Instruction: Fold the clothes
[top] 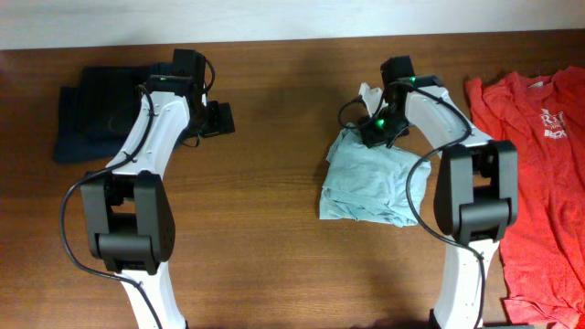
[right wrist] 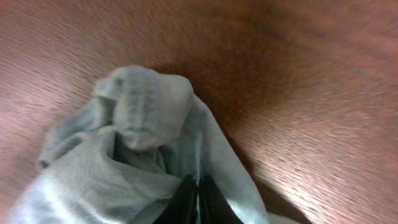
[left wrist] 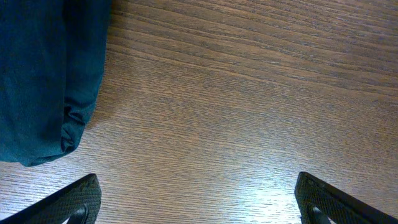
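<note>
Right gripper [right wrist: 197,198] is clamping on the pale grey-blue T-shirt [top: 370,183]. Fingers are pressing together with no gap showing, and cloth is bunching up on both sides of the tips. Just ahead of the tips, a rolled lump of the same fabric is standing up off the table [top: 274,238]. The rest of the shirt is lying crumpled under and behind the gripper, back toward that arm's base. Right wrist view is blurred, so I can't tell which part of the shirt is in the pinch.

Left gripper [left wrist: 198,202] is hanging wide open over bare wood, jaws spread to both edges of its wrist view, holding nothing. The dark navy piece [left wrist: 37,81] is lying ahead of the finger on the left of that view. It's sitting apart from the finger, with its folded edge curling down onto the wood.

Red-orange T-shirt [top: 535,183] is lying flat well out to the outer side of the right gripper, beyond the right arm. Its white print [top: 554,123] is facing up, and neither gripper is touching it. Its far side is running out of the overhead view.
</note>
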`<state>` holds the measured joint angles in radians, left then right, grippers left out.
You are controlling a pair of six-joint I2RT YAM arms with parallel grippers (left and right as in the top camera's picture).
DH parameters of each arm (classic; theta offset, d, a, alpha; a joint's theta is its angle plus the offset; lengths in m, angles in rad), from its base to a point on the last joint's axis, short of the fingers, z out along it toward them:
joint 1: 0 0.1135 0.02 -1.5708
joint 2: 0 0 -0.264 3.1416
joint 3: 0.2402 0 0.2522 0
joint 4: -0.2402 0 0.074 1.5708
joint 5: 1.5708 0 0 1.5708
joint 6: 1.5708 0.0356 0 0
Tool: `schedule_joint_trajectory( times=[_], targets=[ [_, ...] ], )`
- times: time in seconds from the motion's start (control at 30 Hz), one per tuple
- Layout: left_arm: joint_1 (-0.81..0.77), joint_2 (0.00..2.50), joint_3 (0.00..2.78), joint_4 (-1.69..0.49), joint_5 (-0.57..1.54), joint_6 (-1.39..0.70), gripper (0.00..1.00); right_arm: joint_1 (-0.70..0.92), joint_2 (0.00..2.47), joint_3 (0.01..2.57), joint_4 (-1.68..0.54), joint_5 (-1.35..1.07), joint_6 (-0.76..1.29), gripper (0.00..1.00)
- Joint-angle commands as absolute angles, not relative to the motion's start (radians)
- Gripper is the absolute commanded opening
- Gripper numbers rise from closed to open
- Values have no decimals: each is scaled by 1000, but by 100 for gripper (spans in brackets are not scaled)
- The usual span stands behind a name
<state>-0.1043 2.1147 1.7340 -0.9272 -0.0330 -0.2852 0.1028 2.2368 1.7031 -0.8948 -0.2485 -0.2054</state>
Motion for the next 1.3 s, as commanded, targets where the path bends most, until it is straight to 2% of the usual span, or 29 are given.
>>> schedule_joint_trajectory(
  times=[0.0, 0.37, 0.63, 0.73, 0.97, 1.1, 1.27],
  targets=[
    [-104, 2093, 1747, -928, -29, -284, 99, 106, 2233, 1712, -887, -284, -194, 9],
    [-104, 2093, 1747, -928, -29, -284, 99, 120, 2155, 1948, -1076, -307, -171, 9],
    [-104, 2093, 1747, -928, -29, -284, 99, 161, 2190, 1882, -1036, -307, -138, 9],
    [-104, 2093, 1747, -928, -29, -284, 99, 184, 2218, 1831, -990, -307, -123, 22],
    [-104, 2093, 1747, -928, -29, -284, 99, 223, 2237, 1705, -865, -307, -114, 23],
    [-104, 2093, 1747, -928, -29, -284, 99, 222, 2221, 1735, -892, -311, -114, 23],
    [-104, 2093, 1747, -928, -29, -284, 99, 223, 2149, 1835, -1028, -310, -115, 23]
  ],
)
